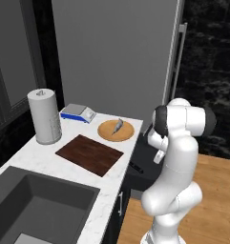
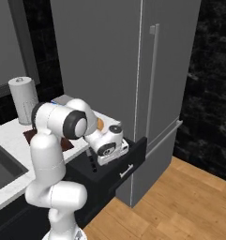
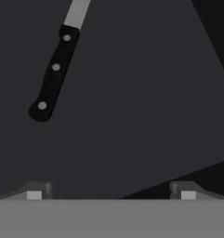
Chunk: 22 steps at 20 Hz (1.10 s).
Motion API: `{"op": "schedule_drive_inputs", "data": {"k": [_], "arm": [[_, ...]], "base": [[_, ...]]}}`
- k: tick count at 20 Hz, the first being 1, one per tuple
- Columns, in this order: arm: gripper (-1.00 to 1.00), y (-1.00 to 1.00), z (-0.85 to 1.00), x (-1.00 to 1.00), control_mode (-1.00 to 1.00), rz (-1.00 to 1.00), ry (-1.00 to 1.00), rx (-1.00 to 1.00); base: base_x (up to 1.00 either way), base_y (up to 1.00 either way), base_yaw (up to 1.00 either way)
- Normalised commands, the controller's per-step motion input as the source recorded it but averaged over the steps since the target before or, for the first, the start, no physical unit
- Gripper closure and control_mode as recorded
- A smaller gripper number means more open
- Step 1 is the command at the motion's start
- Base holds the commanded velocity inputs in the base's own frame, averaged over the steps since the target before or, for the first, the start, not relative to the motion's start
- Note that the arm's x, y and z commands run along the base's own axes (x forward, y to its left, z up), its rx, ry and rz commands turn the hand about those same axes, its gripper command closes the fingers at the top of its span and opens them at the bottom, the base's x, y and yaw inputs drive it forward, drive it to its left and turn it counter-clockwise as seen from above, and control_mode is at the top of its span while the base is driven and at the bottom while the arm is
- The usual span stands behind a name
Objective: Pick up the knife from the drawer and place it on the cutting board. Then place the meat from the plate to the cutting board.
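- Left base view: a white marbled bench (image 1: pixel 102 200) is carrying a flat, rectangular, reddish-brown wooden cutting board (image 1: pixel 89 154), and just behind it a round tan plate (image 1: pixel 116 130) is holding the small pale grey meat (image 1: pixel 118 126). A tall paper towel roll (image 1: pixel 44 116) is standing to the left, a flat blue and white scale (image 1: pixel 78 113) is lying behind it, and a dark sink (image 1: pixel 37 205) is sitting in front. The white arm is blocking most of the open drawer (image 1: pixel 141 164); the knife (image 1: pixel 136 167) is showing as a dark handle tip beside it
- Right base view: the arm is bending down over the charcoal drawer (image 2: pixel 126 166), which is standing pulled out, its slim metal bar on the front panel. A tall grey fridge (image 2: pixel 147 89) is rising behind
- Hand view: the gripper (image 3: pixel 111 193) is hanging above the smooth dark drawer floor (image 3: pixel 132 116) with the jaws spread wide and empty. The knife (image 3: pixel 55 72) is lying in the drawer, well apart from the fingertips (image 3: pixel 34 193), its black riveted handle slanting toward the upper right and its silver blade running off the top
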Motion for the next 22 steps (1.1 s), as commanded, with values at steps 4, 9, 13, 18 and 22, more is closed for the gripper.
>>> {"op": "schedule_drive_inputs", "data": {"k": [4, 9, 13, 18, 22], "arm": [[-1.0, 0.0, -0.36, 0.0, -1.0, 0.0, 0.0, 0.0], [-1.0, -0.24, -0.37, 0.0, -1.0, 0.0, -0.01, 0.0], [-1.0, -0.76, -0.21, -0.1, -1.0, 0.01, -0.05, 0.0], [-1.0, -0.9, -0.1, -0.21, -1.0, 0.03, -0.03, 0.0], [-1.0, -0.94, -0.14, -0.26, -1.0, 0.03, -0.03, 0.01]], "base": [[0.0, 0.0, 0.0], [0.0, 0.0, 0.0], [0.0, 0.0, 0.0], [0.0, 0.0, 0.0], [0.0, 0.0, 0.0]]}}
